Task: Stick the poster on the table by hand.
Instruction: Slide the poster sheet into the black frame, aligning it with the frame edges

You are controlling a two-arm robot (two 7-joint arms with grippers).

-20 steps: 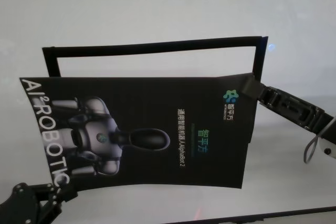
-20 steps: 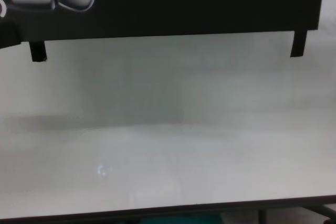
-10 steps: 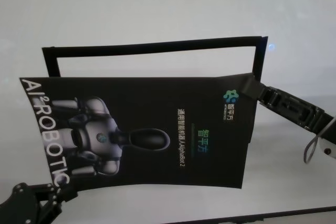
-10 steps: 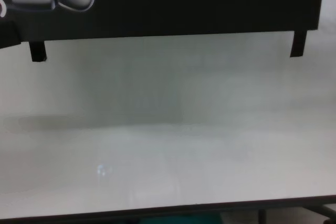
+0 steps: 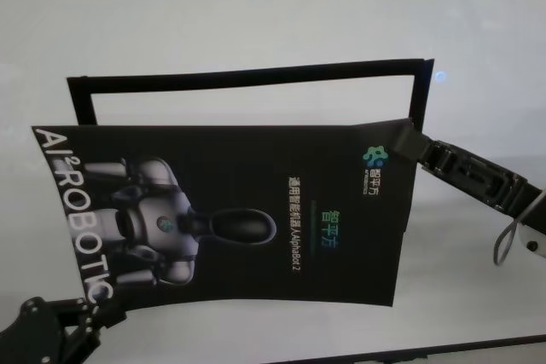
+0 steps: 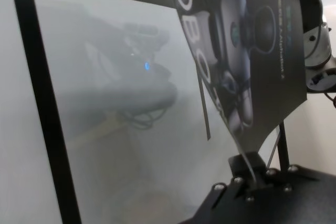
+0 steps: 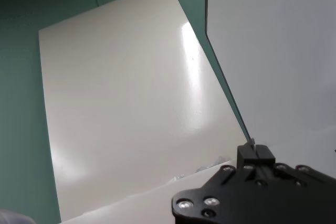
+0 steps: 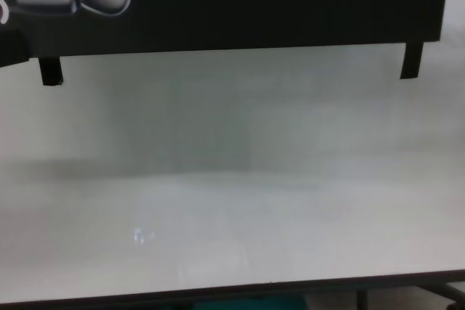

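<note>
Almost nothing is changed against the frames from a second ago: the poster (image 5: pixel 230 210) is held in the same pose above the tabletop (image 5: pixel 256 23), with only a slight drift of the black strip frame (image 5: pixel 247 77) behind it. The move is judged paused or very slow; the poster is not yet laid down, so sticking is still to be done.

The poster is held in the air between both arms, over the tabletop and in front of the strip frame. The left gripper (image 5: pixel 85 313) is seen at the near left corner, its fingers (image 6: pixel 251 167) clamped on the sheet's edge. The right gripper (image 5: pixel 409 147) is at the far right corner, fingers closed on that corner, which is bent up a little.

The sheet is black, printed with a silver robot figure and white lettering. It is bowed, not flat. Its back is pale and glossy in the right wrist view.
</note>
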